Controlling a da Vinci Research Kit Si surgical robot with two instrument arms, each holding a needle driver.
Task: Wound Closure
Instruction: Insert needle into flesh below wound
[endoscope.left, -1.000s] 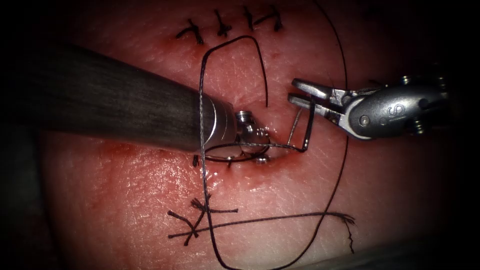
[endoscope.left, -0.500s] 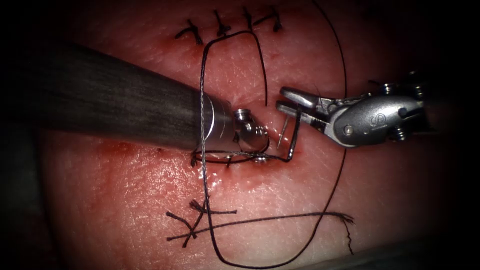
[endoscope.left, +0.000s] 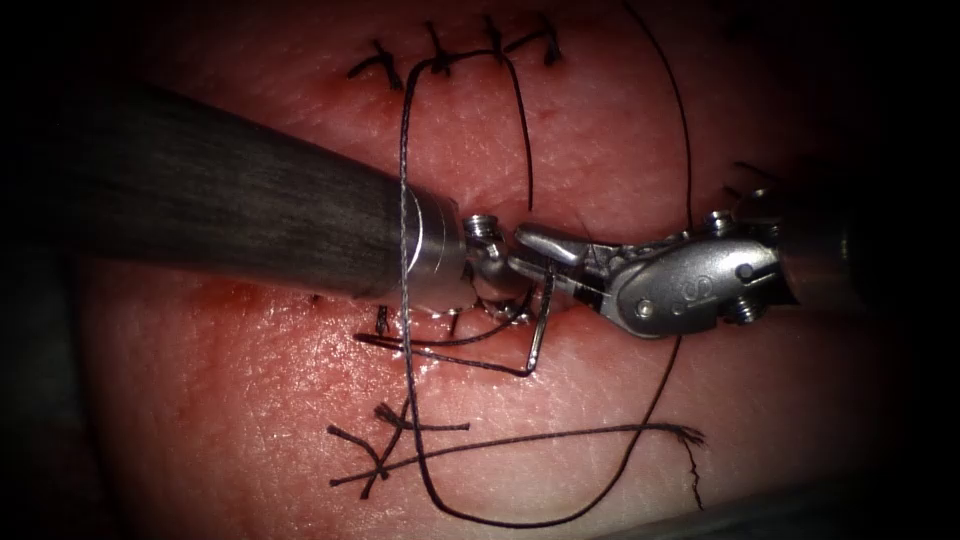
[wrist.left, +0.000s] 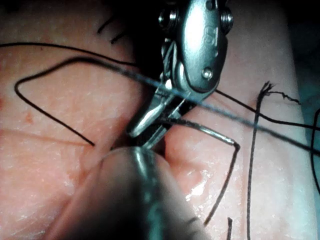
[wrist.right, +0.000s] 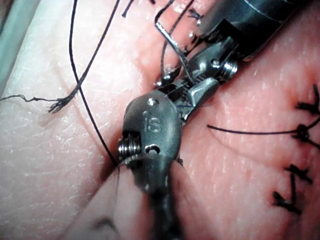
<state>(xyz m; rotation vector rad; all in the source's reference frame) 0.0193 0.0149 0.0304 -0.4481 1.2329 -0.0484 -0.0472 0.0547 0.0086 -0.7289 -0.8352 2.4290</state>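
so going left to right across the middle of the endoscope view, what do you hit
left tool's dark shaft → thread strand draped over it → left tool's wrist → needle held in the right tool's jaws → right tool's body

The left gripper (endoscope.left: 500, 285) has its tips hidden where they meet the right gripper (endoscope.left: 540, 255), so its grip cannot be judged. The needle (endoscope.left: 540, 320) disappears between the right gripper's jaws toward 12 o'clock. The thread (endoscope.left: 690, 150) is cut off at the picture's 12 o'clock edge.
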